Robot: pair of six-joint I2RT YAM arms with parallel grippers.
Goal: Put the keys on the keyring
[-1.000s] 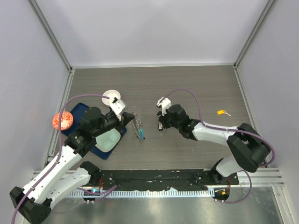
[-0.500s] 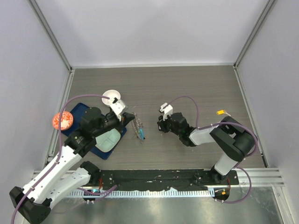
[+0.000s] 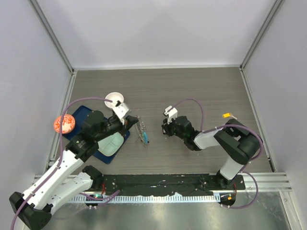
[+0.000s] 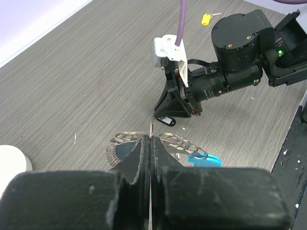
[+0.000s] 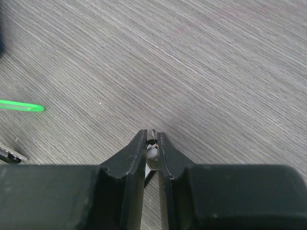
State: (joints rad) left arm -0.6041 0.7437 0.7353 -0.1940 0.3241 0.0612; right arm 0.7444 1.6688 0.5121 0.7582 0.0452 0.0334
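Observation:
The keyring [image 3: 141,129] lies right of the blue tray, a wire ring with many small silver keys and a blue tag [image 3: 145,139]. My left gripper [image 3: 130,122] is shut on its wire. In the left wrist view the fingertips [image 4: 150,137] pinch the thin wire, with small rings [image 4: 184,142] and the blue tag [image 4: 205,160] beside them. My right gripper [image 3: 164,129] is low over the table, just right of the keyring. In the right wrist view its fingers [image 5: 152,134] are closing on a small key [image 5: 152,151]. The key's black head [image 4: 165,120] shows below that gripper.
A white bowl [image 3: 114,98] stands behind the left gripper. A blue tray [image 3: 76,120] holds a pale green item [image 3: 111,143], with an orange-red ball [image 3: 64,123] at its left. A yellow-tagged key [image 3: 228,115] lies far right. A thin green strip [image 5: 21,106] lies near the right gripper.
The right arm has drawn its elbow in toward the centre while its gripper stays at nearly the same spot by the keyring. The left arm has not moved.

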